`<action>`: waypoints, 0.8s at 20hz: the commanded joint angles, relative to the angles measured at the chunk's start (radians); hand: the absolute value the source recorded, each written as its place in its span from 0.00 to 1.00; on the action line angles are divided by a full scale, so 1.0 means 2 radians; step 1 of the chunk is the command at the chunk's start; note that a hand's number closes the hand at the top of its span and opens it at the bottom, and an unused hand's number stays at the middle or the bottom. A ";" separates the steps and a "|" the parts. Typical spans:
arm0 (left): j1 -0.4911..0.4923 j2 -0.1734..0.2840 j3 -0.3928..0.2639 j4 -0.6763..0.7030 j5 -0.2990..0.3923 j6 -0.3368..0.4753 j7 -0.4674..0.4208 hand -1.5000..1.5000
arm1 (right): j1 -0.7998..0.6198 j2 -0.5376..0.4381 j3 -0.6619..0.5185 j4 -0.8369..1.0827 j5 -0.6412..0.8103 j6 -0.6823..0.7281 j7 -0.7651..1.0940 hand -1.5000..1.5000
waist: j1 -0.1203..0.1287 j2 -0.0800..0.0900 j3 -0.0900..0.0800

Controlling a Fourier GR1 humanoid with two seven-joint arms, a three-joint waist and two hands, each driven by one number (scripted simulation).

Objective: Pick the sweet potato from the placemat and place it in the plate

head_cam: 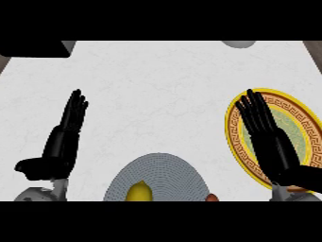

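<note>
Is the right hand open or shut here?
Open: the right hand has straight fingers above the plate, holding nothing.

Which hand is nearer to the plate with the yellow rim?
Right. The right hand shows over the plate, fingers straight. The left hand is far across the counter at the view's left, open.

Light is bright & even on the white counter [163,85]. No strong shadows, no glare. Corners at 11 & 1 o'clock look darker. The black hands show little detail. Things at 6 o'clock are cut off by the edge.
</note>
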 commanded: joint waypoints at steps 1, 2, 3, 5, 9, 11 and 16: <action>-0.010 -0.003 0.015 0.013 -0.009 0.004 0.031 0.50 | 0.003 -0.010 0.002 -0.035 -0.018 0.032 0.032 1.00 | -0.007 0.007 0.006; 0.003 0.002 0.012 -0.001 -0.011 0.026 0.054 0.50 | 0.022 -0.010 0.026 -0.041 -0.036 0.062 0.027 1.00 | -0.006 0.006 0.007; 0.003 0.021 0.022 0.024 -0.012 0.020 0.064 0.50 | 0.039 -0.004 0.049 -0.059 -0.050 0.079 0.034 1.00 | -0.008 0.006 0.007; 0.029 0.031 0.017 0.055 -0.010 0.017 0.088 0.50 | 0.056 -0.021 0.060 -0.073 -0.103 0.138 0.047 1.00 | -0.010 0.007 0.007; 0.053 0.035 0.020 0.074 -0.002 0.018 0.101 0.50 | -0.012 -0.182 -0.017 -0.091 0.182 0.065 -0.011 1.00 | -0.037 -0.013 -0.001; 0.058 0.036 0.024 0.071 0.008 0.012 0.108 0.50 | 0.065 -0.152 0.018 -0.087 0.244 0.018 -0.059 1.00 | -0.036 -0.001 0.006; 0.033 0.043 0.029 0.075 0.012 0.001 0.129 0.50 | 0.179 -0.001 0.061 0.002 0.015 0.101 -0.169 0.00 | -0.023 0.010 0.011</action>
